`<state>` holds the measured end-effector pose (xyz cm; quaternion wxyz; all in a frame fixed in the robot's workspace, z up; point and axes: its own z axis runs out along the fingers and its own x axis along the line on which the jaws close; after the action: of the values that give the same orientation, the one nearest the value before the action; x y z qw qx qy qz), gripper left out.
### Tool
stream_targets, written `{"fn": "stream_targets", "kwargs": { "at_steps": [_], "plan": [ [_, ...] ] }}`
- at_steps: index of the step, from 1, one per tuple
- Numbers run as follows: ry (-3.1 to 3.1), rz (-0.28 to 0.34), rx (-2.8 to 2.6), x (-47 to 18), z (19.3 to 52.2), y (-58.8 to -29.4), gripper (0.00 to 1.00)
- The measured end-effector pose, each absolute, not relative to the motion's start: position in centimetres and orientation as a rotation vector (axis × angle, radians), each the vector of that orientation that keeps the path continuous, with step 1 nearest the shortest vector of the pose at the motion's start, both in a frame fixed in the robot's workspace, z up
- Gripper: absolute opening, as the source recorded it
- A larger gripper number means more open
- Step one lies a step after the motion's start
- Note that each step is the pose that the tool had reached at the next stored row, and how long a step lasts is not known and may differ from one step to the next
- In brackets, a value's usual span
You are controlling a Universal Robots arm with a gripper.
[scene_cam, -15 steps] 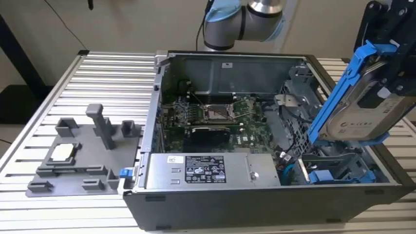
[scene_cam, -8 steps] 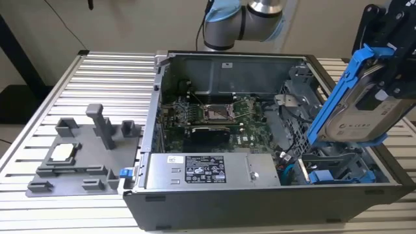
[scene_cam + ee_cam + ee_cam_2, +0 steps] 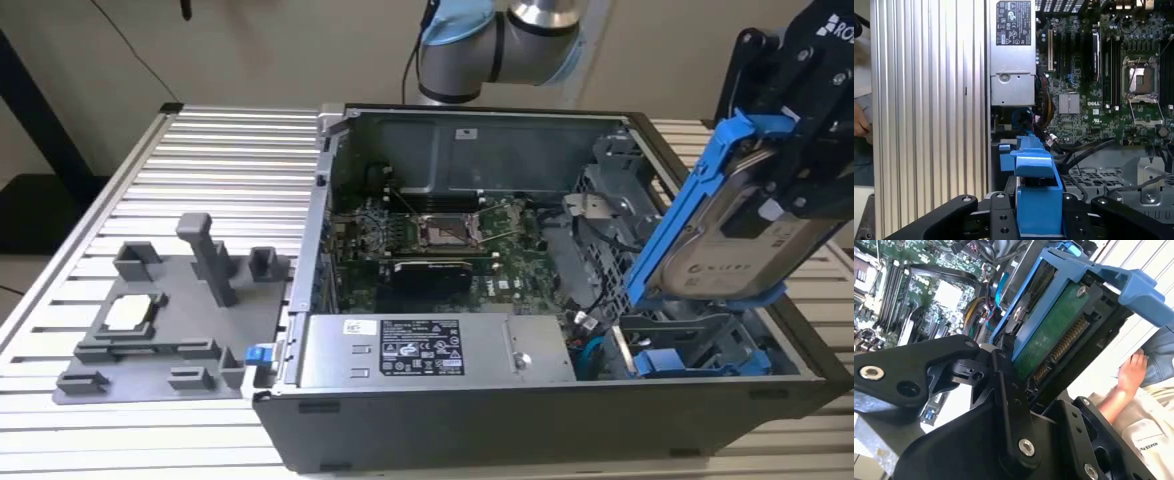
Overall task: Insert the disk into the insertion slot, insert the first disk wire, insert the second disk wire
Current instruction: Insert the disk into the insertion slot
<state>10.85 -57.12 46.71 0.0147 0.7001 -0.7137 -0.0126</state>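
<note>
My gripper (image 3: 805, 165) is shut on the disk (image 3: 731, 245), a silver-grey drive in a bright blue carrier frame (image 3: 683, 195). It holds the disk tilted in the air, over the corner of the open computer case at the exterior view's right. Just below is the insertion slot (image 3: 687, 338), a grey metal bay with blue parts (image 3: 661, 362) at its mouth. The disk's green circuit board (image 3: 1054, 335) and blue frame (image 3: 1126, 282) sit between black fingers (image 3: 1006, 395) in the second wrist view. In the first wrist view the blue frame (image 3: 1036, 197) is clamped between the fingers (image 3: 996, 220). Blue and dark cables (image 3: 1026, 120) lie beside the bay.
The case holds a motherboard (image 3: 441, 235) and a grey labelled power-supply box (image 3: 414, 350). A grey fixture plate (image 3: 160, 320) with posts sits on the slatted aluminium table (image 3: 214, 170) at the exterior view's left. A person's hand (image 3: 1131, 372) is beside the table.
</note>
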Motion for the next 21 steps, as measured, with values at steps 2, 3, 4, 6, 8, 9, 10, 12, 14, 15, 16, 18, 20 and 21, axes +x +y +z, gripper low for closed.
{"fn": "stream_targets", "kwargs": {
  "at_steps": [2,3,4,6,8,9,10,12,14,15,16,18,20,21],
  "plan": [
    [-2.221,-0.039,2.18,10.9,46.4,-57.1,0.33],
    [-2.221,-0.039,2.18,11.0,46.2,-57.1,0.33],
    [-2.221,-0.039,2.179,11.0,46.0,-57.1,0.33],
    [-2.221,-0.039,2.179,11.2,45.7,-57.1,0.33],
    [-2.221,-0.039,2.179,11.3,45.3,-57.1,0.33],
    [-2.221,-0.039,2.18,11.4,45.1,-57.1,0.33],
    [-2.221,-0.039,2.179,11.4,44.9,-57.1,0.33],
    [-2.221,-0.039,2.179,11.6,44.6,-57.1,0.33],
    [-2.221,-0.039,2.179,11.7,44.2,-57.2,0.33],
    [-2.221,-0.039,2.179,11.7,44.0,-57.2,0.33],
    [-2.221,-0.04,2.179,11.8,43.8,-57.3,0.33],
    [-2.221,-0.041,2.179,11.8,43.5,-57.3,0.33],
    [-2.221,-0.041,2.179,11.8,43.1,-57.3,0.33],
    [-2.221,-0.041,2.179,11.9,43.0,-57.3,0.33]
  ]
}}
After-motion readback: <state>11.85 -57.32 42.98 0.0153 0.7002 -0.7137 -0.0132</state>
